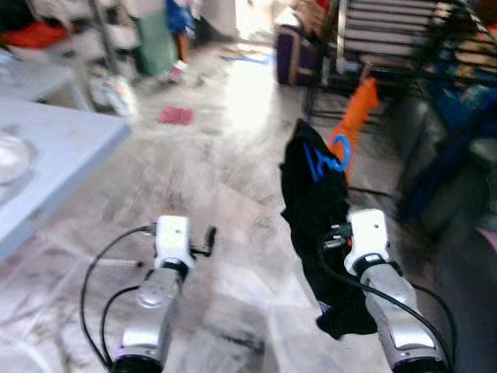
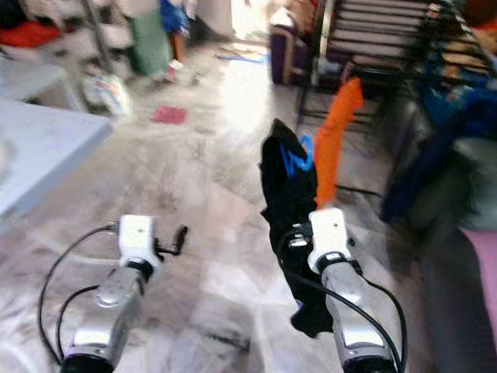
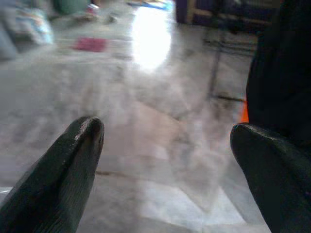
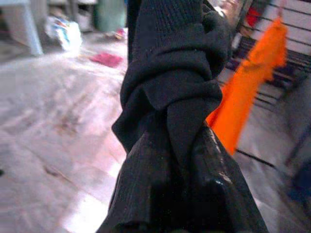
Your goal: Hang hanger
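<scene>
A black garment [image 1: 314, 194] hangs on a blue hanger [image 1: 326, 159], held upright over the floor in front of me. My right gripper [image 4: 180, 160] is shut on a bunched fold of the black cloth; its fingers [image 4: 146, 184] press together around it. The blue hanger's hook pokes out near the garment's top. My left gripper [image 3: 165, 141] is open and holds nothing, hovering over the marble floor to the left of the garment. Its fingers [image 1: 203, 241] point forward.
A dark drying rack [image 1: 388, 47] stands ahead on the right with an orange garment [image 1: 359, 109] hanging on it. A pale blue table [image 1: 54, 148] is at the left. A purple case [image 1: 293, 54] and a red cloth [image 1: 176, 116] lie farther off on the floor.
</scene>
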